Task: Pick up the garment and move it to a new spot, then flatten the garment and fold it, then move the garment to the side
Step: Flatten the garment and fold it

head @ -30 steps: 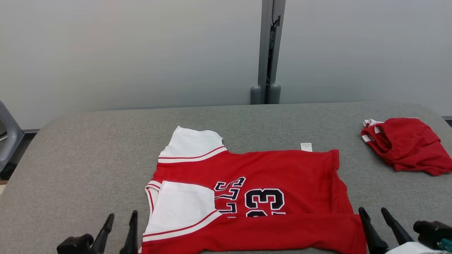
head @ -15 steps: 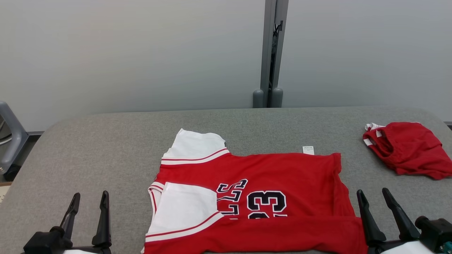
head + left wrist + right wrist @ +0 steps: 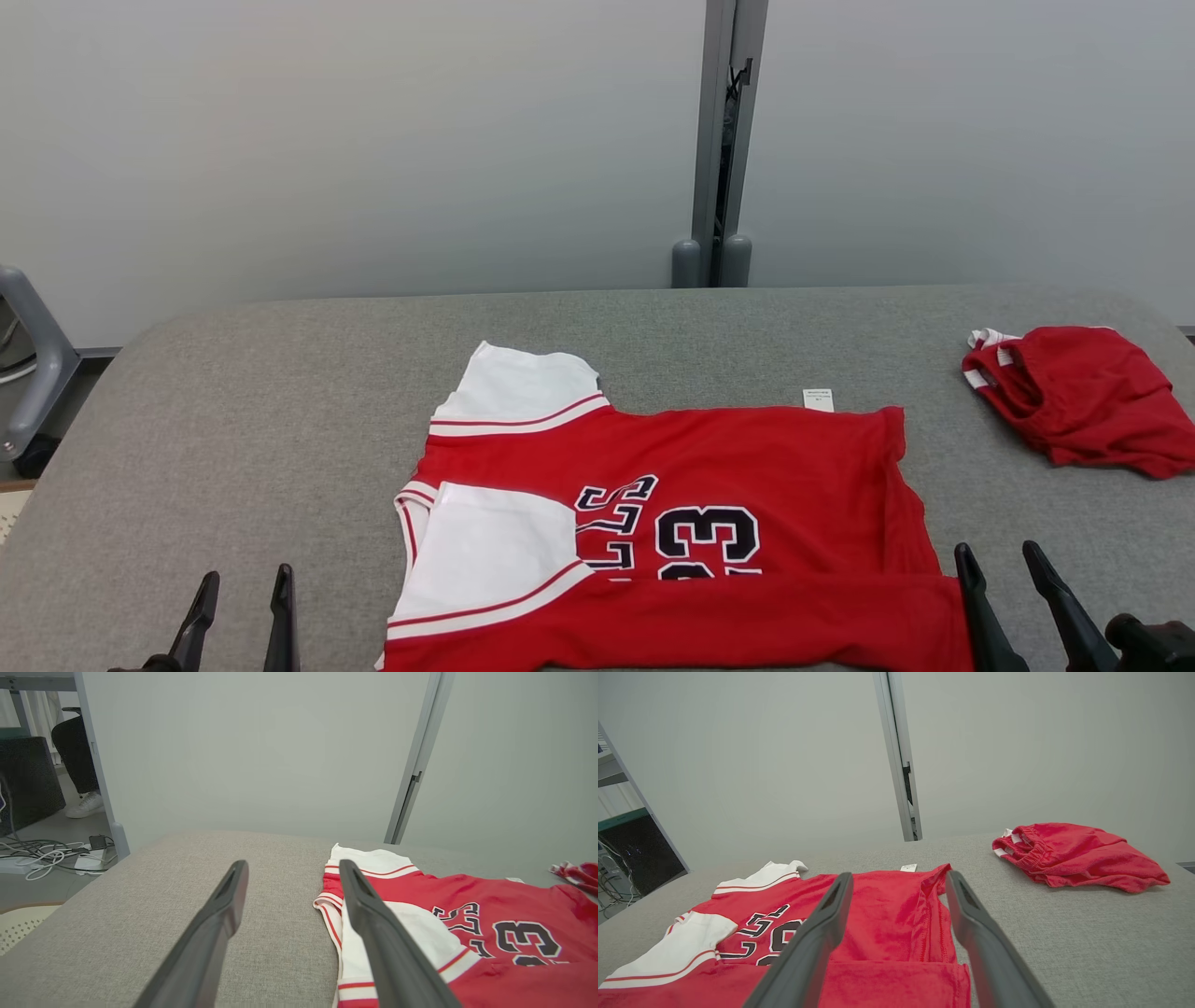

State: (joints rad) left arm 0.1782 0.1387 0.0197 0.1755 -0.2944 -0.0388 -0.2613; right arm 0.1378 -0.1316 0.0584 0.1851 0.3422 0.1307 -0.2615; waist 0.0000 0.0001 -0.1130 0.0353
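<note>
1. Table: no change beyond a slight shift of the head camera. Grey woven covering, coarse and matte, with rounded corners.

2. Jersey: it has not moved on the table over the last 1 second. It lies flat at the near centre, neck end to the left and hem to the right. The cloth is a thin red knit with dark outlined lettering and a "23". The near long side is turned up as a folded strip that covers the foot of the numerals.

3. Second red garment: unchanged. A soft crumpled heap at the far right, well apart from the jersey.

4. Sleeves: 2 white panels with red trim, lying smooth.

5. Left gripper: 1 second ago it stood just beside the jersey's near-left corner. It has since drawn off to the left and now stands apart from the cloth, jaws spread and empty.

6. Right gripper: it has risen a little and is still raised. It is just beside the near-right corner, jaws spread and empty.

7. Label: a small white rectangle at the far edge.

Finding: the 1st fold appears released and holding. Further folding and the move to the side are still outstanding.
</note>
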